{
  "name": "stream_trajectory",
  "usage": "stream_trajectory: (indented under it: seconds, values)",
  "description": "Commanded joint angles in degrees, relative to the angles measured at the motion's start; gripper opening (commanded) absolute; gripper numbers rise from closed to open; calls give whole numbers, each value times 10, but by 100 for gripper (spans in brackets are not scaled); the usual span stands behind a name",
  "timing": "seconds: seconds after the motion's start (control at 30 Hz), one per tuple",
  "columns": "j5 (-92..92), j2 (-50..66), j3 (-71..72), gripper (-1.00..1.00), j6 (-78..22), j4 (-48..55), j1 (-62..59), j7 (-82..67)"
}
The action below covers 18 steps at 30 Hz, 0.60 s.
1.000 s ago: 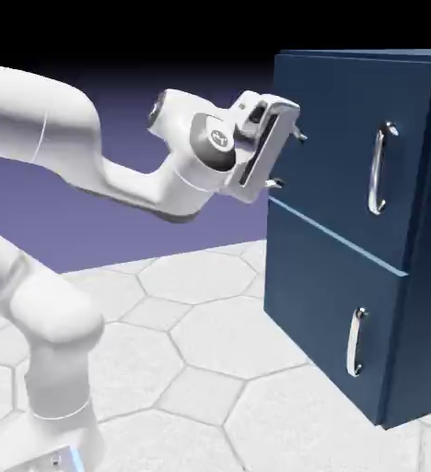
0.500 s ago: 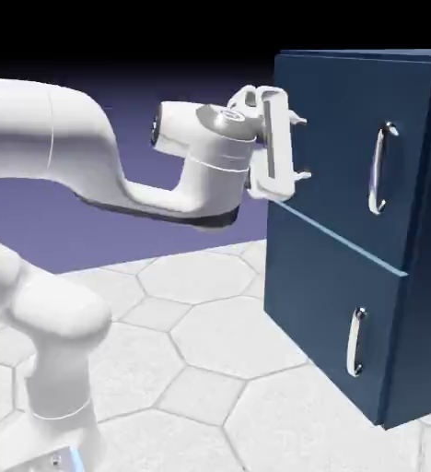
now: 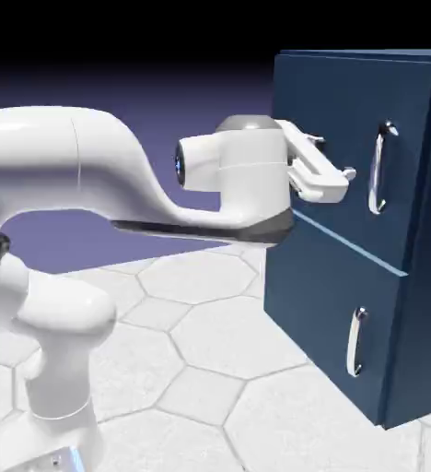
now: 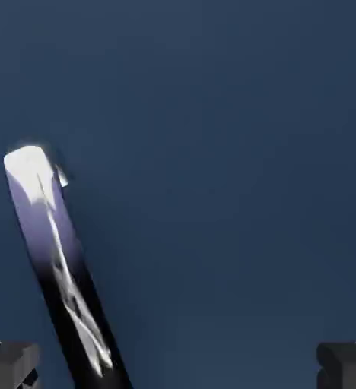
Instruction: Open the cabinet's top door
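Two handles [image 3: 378, 171] in exterior view, one handle in hand view; two fingers [image 4: 11, 366], wide apart.

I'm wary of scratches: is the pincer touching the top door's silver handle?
Apart. In the hand view, the navy top door shows between the silver handle and each fingertip of the open pincer.

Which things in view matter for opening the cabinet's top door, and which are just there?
Part of the job:
- gripper, open
- top door, closed
- its long silver handle, not yet grasped

Just there:
- lower door, closed
- its shorter silver handle
- tiled floor
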Motion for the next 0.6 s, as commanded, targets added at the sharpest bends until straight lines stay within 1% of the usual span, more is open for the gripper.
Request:
stream_trajectory:
  seconds: [0.0,0.13,0.17,0.33,0.37,0.4,0.43,0.5,0.57]
  values:
    - [-25,-3,-9,0,0,5,8,-8]
    - [-123,-14,-44,0,-2,24,38,-41]
    - [-123,-14,-44,0,-2,24,38,-41]
    - [-134,23,-112,0,-16,97,142,-32]
    - [-134,24,-113,0,-17,98,144,-32]
    - [-134,24,-113,-100,-17,98,144,-32]
    - [-134,24,-113,-100,-17,98,144,-32]
    - [-114,27,-84,-100,-33,67,103,-37]
    - [-115,40,-53,-100,-43,46,61,-11]
